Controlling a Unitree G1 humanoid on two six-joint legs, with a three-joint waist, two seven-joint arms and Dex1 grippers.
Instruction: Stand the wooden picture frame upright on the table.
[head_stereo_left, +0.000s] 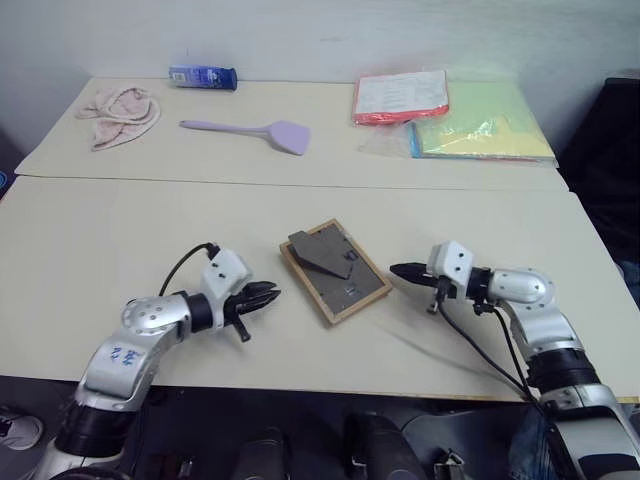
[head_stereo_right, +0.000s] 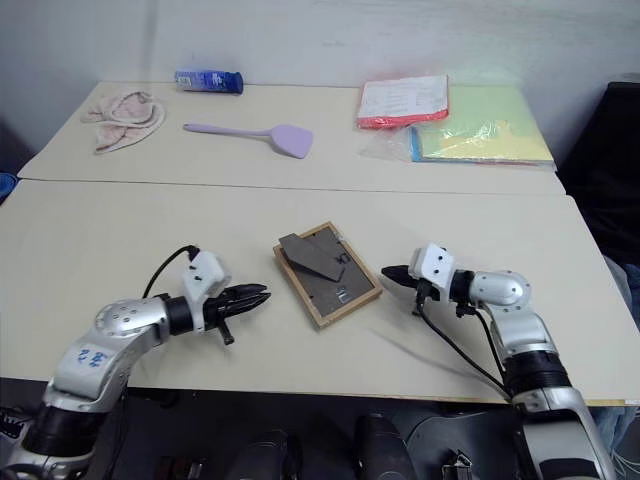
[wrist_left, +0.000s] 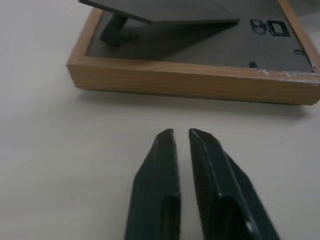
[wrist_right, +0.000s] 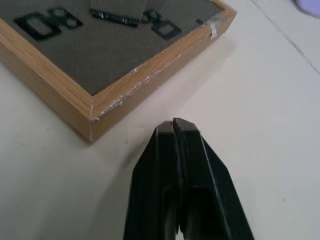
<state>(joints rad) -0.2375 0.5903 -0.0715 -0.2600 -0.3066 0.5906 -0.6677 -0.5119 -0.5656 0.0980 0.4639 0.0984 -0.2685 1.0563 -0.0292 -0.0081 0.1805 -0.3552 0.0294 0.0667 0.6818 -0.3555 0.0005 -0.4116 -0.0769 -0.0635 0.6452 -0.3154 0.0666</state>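
Wooden picture frame (head_stereo_left: 334, 271) face-down, front hidden.

I see a cream-beige table (head_stereo_left: 120, 230) of two joined slabs. On the near slab lies a wooden picture frame (head_stereo_left: 334, 270), back up; the far one carries a pink cloth (head_stereo_left: 120, 112), lilac spatula (head_stereo_left: 250, 130), blue can (head_stereo_left: 203, 76) and coloured folders (head_stereo_left: 450, 115).

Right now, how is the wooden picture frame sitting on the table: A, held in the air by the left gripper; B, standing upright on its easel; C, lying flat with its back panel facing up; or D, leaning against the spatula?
C: the wooden picture frame lies flat on the table, dark back and easel flap up.
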